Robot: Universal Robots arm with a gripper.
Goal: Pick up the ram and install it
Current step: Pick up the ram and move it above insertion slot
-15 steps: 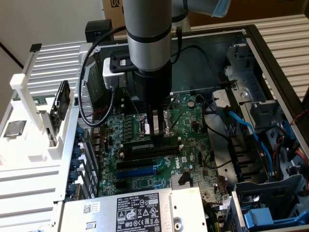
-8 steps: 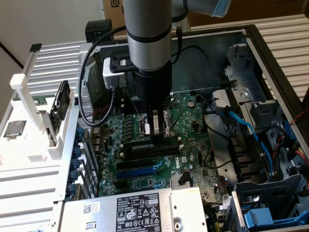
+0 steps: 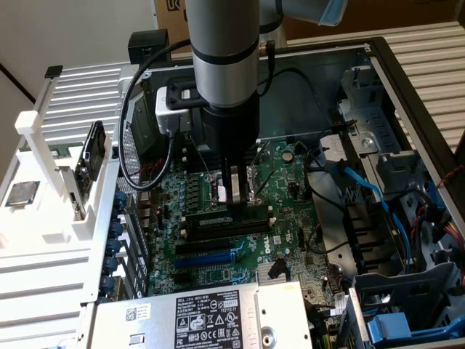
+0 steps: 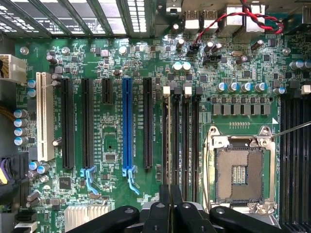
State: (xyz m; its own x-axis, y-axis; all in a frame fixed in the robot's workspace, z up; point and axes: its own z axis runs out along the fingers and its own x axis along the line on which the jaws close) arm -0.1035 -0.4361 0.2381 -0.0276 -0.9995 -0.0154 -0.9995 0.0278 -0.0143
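The claw (image 3: 234, 200), pinched narrow, seems to bear on the ram (image 3: 214, 219) — off-centre pressure could leave one end unseated — or tilted.

Memory slot (image 3: 207, 226) partly hidden behind the end effector (image 3: 234, 191)

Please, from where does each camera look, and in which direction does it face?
Exterior view: sits off the arm, above the open computer case, and looks down at an angle onto the motherboard; the arm and gripper show.
Wrist view: sits on the wrist and looks straight down onto the motherboard; the gripper shows.
Shared: the motherboard, the gripper, the memory slots and the blue slot.
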